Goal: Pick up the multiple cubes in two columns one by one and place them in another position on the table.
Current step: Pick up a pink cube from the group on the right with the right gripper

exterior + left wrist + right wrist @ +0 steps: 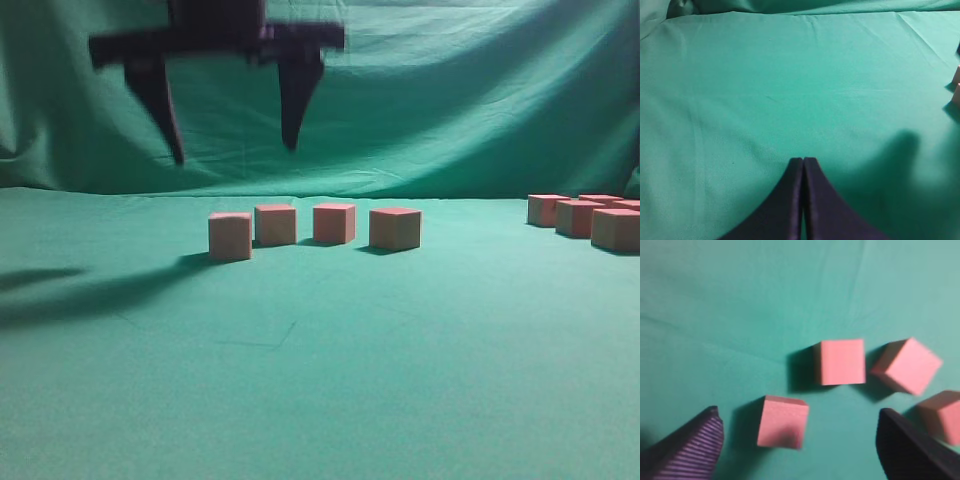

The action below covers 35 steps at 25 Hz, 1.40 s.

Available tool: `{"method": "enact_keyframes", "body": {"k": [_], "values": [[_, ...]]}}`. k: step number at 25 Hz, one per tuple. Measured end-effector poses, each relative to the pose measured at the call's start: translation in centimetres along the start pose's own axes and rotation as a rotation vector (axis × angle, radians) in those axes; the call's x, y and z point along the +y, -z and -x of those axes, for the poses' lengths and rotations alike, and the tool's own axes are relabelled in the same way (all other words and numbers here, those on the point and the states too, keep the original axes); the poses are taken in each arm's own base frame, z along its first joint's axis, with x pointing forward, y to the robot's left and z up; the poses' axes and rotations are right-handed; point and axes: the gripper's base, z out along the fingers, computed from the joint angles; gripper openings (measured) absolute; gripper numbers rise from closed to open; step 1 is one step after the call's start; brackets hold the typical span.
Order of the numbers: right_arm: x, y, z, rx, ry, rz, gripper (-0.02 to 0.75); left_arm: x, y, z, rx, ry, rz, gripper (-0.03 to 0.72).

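The right gripper (233, 150) hung well above the table (320, 400) with its fingers spread wide and nothing between them. Directly below it lay four cubes in a loose row; the nearest cube (230, 236) sat just under the gap, with a second cube (275, 224), a third cube (334, 223) and a fourth cube (395, 228) beside it. A further cluster of cubes (590, 217) rested far right. The left gripper (803, 165) hovered over bare cloth, its fingers pressed together, empty.
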Motion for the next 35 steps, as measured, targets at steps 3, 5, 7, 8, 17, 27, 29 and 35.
{"method": "enact_keyframes", "body": {"k": [3, 5, 7, 8, 17, 27, 29, 35], "values": [[-1.1, 3.7, 0.9, -0.05, 0.078, 0.012, 0.572, 0.0, 0.0, 0.0, 0.0, 0.0, 0.0, 0.0], [-2.0, 6.4, 1.4, -0.101, 0.123, 0.025, 0.572, 0.0, 0.0, 0.0, 0.0, 0.0, 0.0, 0.0], [-3.0, 9.0, 1.6, -0.147, 0.141, 0.037, 0.572, 0.0, 0.0, 0.0, 0.0, 0.0, 0.0, 0.0], [-3.6, 10.4, 1.7, -0.175, 0.145, 0.043, 0.572, 0.0, 0.0, 0.0, 0.0, 0.0, 0.0, 0.0], [-10.3, 20.5, 1.1, -0.385, 0.18, 0.019, 0.572, 0.0, 0.0, 0.0, 0.0, 0.0, 0.0, 0.0], [-21.2, 14.3, -2.3, -0.098, -0.056, -0.128, 0.572, 0.0, 0.0, 0.0, 0.0, 0.0, 0.0, 0.0], [-22.8, 11.5, -3.7, 0.004, -0.086, -0.161, 0.572, 0.0, 0.0, 0.0, 0.0, 0.0, 0.0, 0.0], [-25.6, 4.9, -7.6, 0.147, -0.222, -0.111, 0.572, 0.0, 0.0, 0.0, 0.0, 0.0, 0.0, 0.0]]}}
